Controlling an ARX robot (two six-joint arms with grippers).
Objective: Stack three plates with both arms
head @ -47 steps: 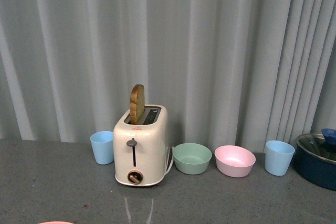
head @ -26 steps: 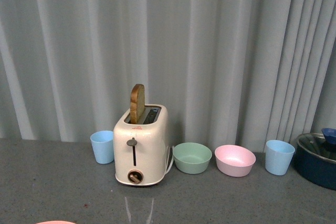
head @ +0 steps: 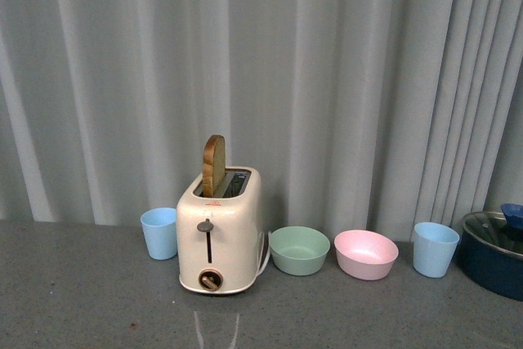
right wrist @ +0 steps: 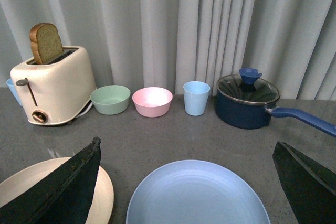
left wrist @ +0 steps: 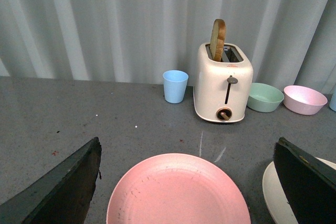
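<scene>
Risk: shallow rims give little to pinch; finger could skid, shoving plate across grey table point(left wrist: 52, 114) (cream plate point(left wrist: 278, 200) lies just beside, easily knocked). Left gripper point(left wrist: 187, 141) spread wide, empty, pink plate point(left wrist: 178, 190) lying between its fingers. Right gripper point(right wrist: 186, 142) equally wide, empty, over blue plate point(right wrist: 199, 195). Front view: no plates; toaster point(head: 219, 230) lower centre of frame.

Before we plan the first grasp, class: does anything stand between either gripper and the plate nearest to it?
Nothing visible does. The pink plate lies bare just ahead of the open left gripper, and the light blue plate likewise ahead of the open right gripper. The toaster and bowls stand well beyond both plates.
</scene>
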